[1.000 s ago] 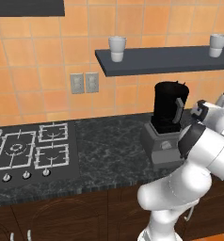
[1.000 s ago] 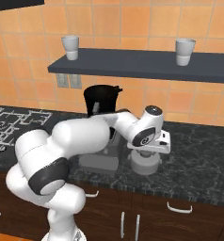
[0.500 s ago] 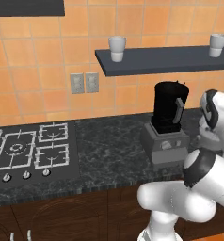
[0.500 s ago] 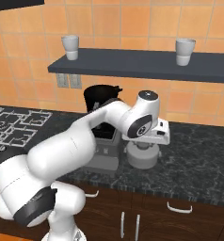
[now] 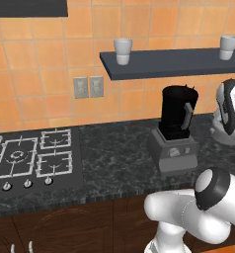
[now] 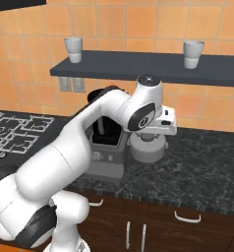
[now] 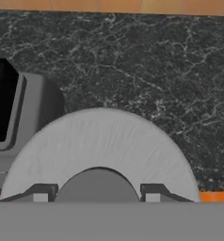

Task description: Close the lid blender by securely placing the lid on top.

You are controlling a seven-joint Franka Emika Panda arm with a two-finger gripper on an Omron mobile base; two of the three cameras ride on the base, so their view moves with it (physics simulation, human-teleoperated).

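Speckled black marble tabletop (image 7: 180, 70) lies below me; my fingers (image 7: 99, 190) pinch the round, matte grey lid (image 7: 102, 141) aloft, right beside the boxy-based, glossy black blender (image 5: 175, 127)

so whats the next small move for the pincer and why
Probably raise the lid higher, to clear the top of the blender jar. In the hand view the lid sits right at the pincer, apparently held, over the dark counter, while the jar's mouth is open and the blender lies off to one side.
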